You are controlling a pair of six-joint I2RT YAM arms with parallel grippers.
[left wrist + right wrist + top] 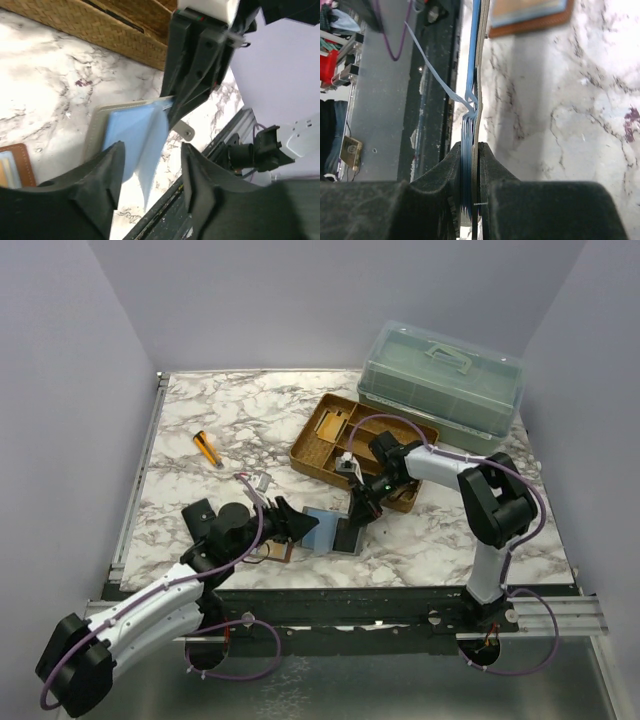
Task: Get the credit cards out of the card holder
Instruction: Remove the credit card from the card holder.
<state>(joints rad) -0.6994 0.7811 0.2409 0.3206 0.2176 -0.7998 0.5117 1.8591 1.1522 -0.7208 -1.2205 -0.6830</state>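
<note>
Here, right hand [470,155] clamped on blue folder [125,130], left hand [152,150] parted beside it, card holder [19,162] open on table [250,410] nearby.

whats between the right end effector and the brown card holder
The blue-grey folder, pinched at its edge by the right end effector, then a strip of bare marble table before the card holder. The left wrist view shows it best.
</note>
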